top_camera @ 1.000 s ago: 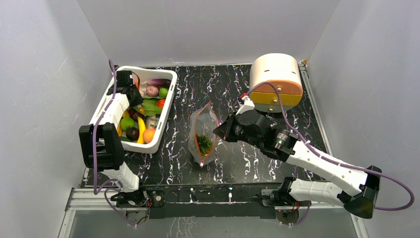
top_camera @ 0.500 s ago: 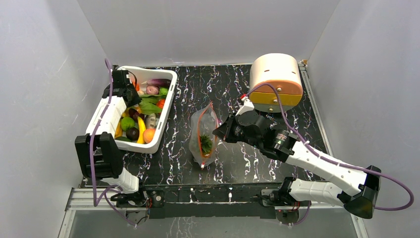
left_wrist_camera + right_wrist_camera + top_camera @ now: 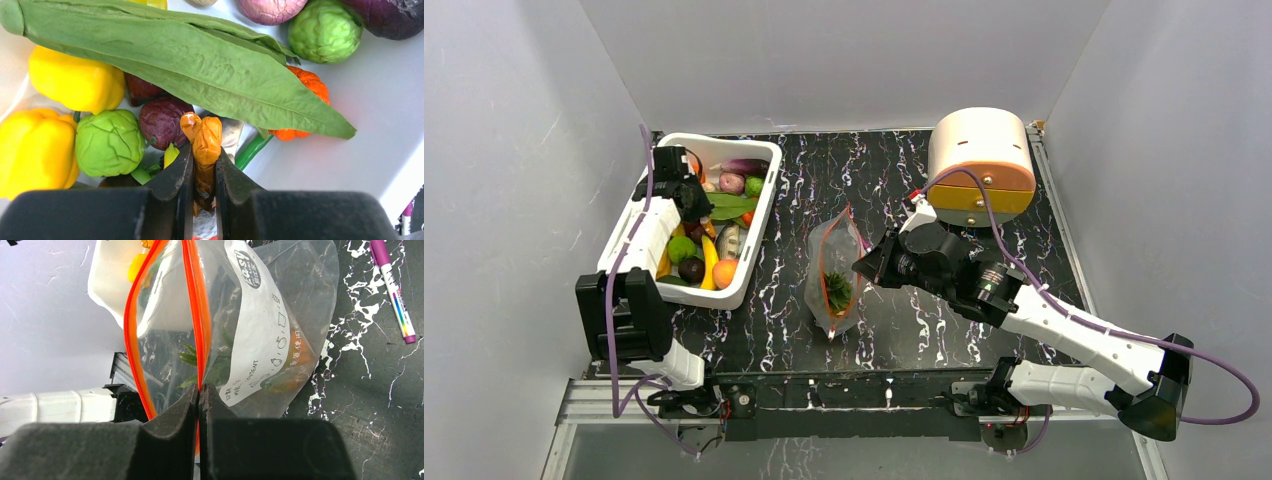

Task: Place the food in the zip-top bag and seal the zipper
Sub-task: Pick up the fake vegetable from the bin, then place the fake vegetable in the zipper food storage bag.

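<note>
In the white rectangular plastic tub [image 3: 762, 222], the left gripper [image 3: 204, 155] pinches a knobbly orange toy vegetable [image 3: 206, 137] hemmed by a long green toy leaf [image 3: 200, 70], while the right gripper [image 3: 200, 390] clamps the orange-red zipper strip [image 3: 192, 300] of the clear floppy bag [image 3: 265, 340] mid-table, a purple pen [image 3: 392, 290] nearby.

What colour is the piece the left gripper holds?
Orange. The food piece shows best in the left wrist view.

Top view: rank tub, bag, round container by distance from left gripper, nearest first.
From the left gripper, shut on an orange food piece:
1. Tub, left side; the gripper is inside it.
2. Bag, table centre, pinched by the right gripper.
3. Round container, far right corner.
</note>
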Action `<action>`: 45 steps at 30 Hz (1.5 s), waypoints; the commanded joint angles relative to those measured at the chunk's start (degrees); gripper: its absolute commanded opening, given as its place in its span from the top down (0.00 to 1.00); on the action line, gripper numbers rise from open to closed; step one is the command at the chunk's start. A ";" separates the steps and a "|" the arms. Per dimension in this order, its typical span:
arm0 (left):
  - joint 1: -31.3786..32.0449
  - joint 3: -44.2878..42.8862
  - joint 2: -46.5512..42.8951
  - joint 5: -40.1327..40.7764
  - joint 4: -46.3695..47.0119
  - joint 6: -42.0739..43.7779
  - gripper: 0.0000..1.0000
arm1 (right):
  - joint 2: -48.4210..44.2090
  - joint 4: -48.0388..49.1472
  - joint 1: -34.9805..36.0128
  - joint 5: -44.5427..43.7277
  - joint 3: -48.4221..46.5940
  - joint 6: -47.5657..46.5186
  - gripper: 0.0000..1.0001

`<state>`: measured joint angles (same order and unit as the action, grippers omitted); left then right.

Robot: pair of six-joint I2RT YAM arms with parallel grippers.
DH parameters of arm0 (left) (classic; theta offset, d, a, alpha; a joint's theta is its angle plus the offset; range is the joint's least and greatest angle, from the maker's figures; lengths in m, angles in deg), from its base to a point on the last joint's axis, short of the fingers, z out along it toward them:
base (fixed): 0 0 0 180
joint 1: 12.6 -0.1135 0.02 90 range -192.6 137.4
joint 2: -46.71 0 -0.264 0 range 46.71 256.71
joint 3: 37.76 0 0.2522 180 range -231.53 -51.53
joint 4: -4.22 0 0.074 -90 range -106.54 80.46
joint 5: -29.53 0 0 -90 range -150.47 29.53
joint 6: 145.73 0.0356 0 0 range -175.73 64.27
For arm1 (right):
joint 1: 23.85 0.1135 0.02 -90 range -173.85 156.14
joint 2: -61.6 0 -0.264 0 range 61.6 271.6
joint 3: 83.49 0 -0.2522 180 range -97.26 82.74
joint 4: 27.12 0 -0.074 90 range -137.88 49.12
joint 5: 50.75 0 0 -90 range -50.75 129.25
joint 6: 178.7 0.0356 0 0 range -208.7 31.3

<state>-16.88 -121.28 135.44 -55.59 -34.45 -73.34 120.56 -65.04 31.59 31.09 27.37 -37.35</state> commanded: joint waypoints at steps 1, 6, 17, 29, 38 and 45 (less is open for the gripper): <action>0.18 -3.63 -4.85 -2.52 -3.75 -0.52 1.00 | -1.50 3.25 0.02 -0.21 -0.23 0.39 1.00; 0.34 -3.00 -10.94 -14.74 -3.86 -1.17 1.00 | -0.92 3.09 0.02 -1.35 -0.62 1.41 1.00; 4.58 3.76 -23.54 -41.81 3.86 -7.92 1.00 | 0.03 3.43 0.02 -4.57 -2.89 5.42 1.00; 16.90 8.77 -33.71 -50.59 13.75 -20.25 1.00 | 2.37 3.29 -0.03 -4.99 -6.32 7.32 1.00; 23.71 10.22 -35.45 -46.95 18.88 -25.72 1.00 | 4.35 5.27 0.02 -2.68 -7.15 7.27 1.00; 31.38 9.73 -32.06 -38.90 14.11 -22.16 1.00 | 4.45 6.37 0.01 -1.99 -7.29 7.52 1.00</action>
<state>10.36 -111.75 102.35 -99.45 -18.06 -97.21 125.48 -63.36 31.59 28.75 23.68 -30.14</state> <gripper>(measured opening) 0.117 0.010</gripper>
